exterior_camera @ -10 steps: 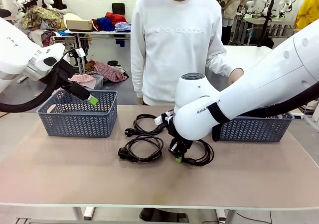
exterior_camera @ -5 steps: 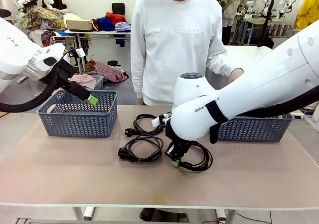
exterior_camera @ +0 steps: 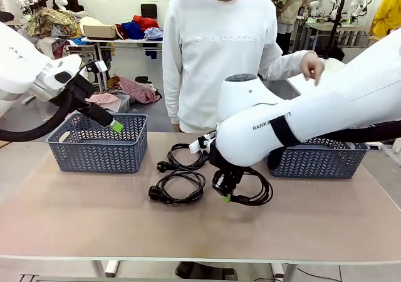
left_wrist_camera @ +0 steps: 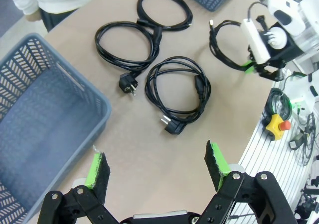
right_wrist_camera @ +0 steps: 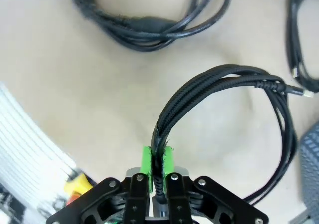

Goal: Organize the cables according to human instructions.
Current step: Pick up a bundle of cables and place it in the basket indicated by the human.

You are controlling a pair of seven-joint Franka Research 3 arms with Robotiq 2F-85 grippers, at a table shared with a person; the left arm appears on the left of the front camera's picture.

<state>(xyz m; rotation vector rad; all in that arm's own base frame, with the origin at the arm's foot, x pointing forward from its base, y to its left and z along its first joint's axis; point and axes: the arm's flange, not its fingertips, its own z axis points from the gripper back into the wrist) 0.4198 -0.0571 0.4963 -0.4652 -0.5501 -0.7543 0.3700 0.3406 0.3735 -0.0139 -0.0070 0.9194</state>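
My right gripper [exterior_camera: 227,198] is shut on a strand of one black cable [exterior_camera: 254,190], whose loop hangs just above the table's middle. In the right wrist view the green pads [right_wrist_camera: 145,164] pinch this braided cable [right_wrist_camera: 219,82]. Two more coiled cables lie to its left, one near [exterior_camera: 178,187] and one farther back [exterior_camera: 185,155]. My left gripper [exterior_camera: 116,126] hangs open over the left basket [exterior_camera: 94,153], holding nothing. The left wrist view shows the left gripper [left_wrist_camera: 158,167] above three cables on the table [left_wrist_camera: 177,92] [left_wrist_camera: 124,45] [left_wrist_camera: 164,10], and the held cable [left_wrist_camera: 224,45].
A second grey basket [exterior_camera: 322,160] stands at the right, partly behind my right arm. The person stands at the far edge with one hand [exterior_camera: 311,66] raised, finger pointing down toward the right. The table's front half is bare.
The right gripper has shifted slightly right and up with the cable. The person's hand has risen from behind my right arm and points downward. The left arm has not moved.
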